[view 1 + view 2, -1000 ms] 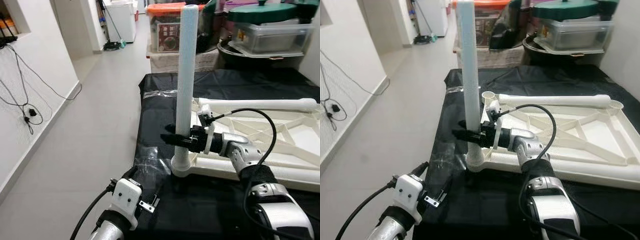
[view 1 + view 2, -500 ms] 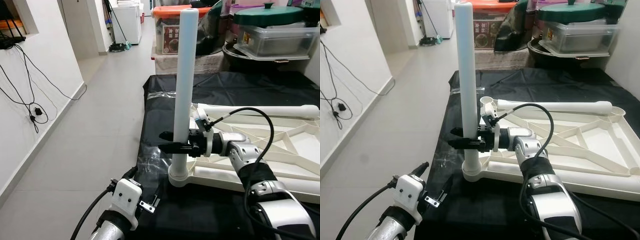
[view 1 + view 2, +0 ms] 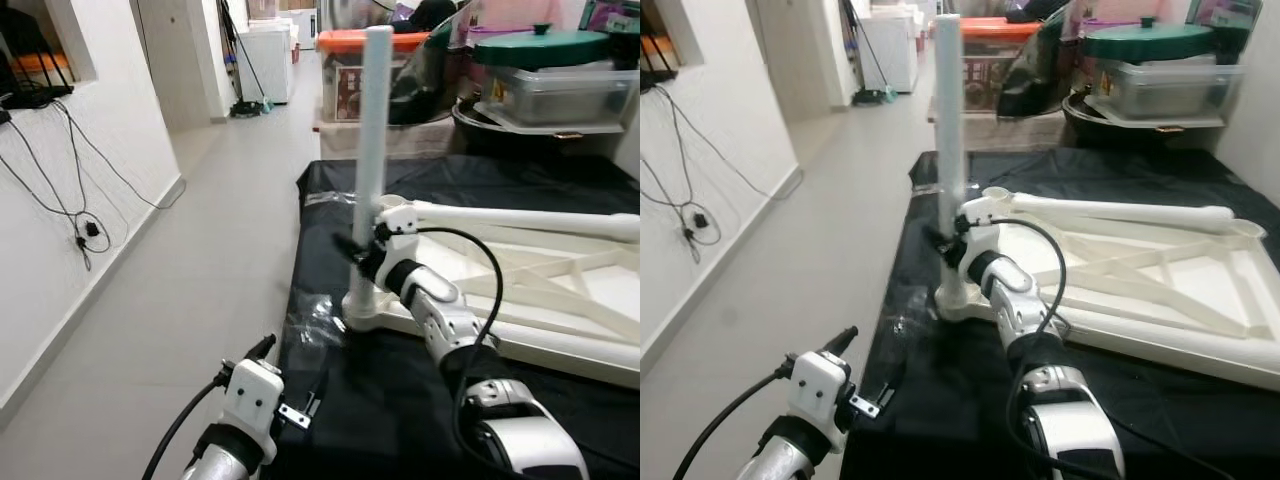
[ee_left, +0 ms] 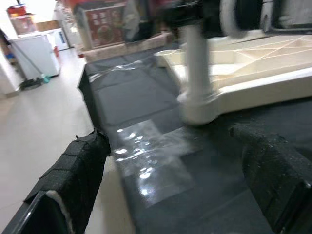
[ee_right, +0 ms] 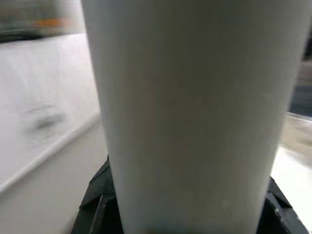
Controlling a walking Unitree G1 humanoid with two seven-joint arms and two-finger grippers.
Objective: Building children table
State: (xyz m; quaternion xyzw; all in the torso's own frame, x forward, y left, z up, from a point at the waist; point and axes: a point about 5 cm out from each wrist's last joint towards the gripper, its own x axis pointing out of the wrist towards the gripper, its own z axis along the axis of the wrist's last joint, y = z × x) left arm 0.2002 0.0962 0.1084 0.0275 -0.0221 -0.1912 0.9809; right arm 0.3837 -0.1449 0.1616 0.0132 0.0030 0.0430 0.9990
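Black-covered worktop carries upturned tabletop, sockets up; right hand grips upright leg low, likely seating it; left hand released, idle.

— Where's the open room?

— On the robot's left, bare floor runs along the black-covered table, and the near strip of cloth is free.

— And what blocks the way?

— The upright leg at the tabletop's near-left corner, with the right gripper closed around it. A second leg lies across the far side; bins crowd behind.
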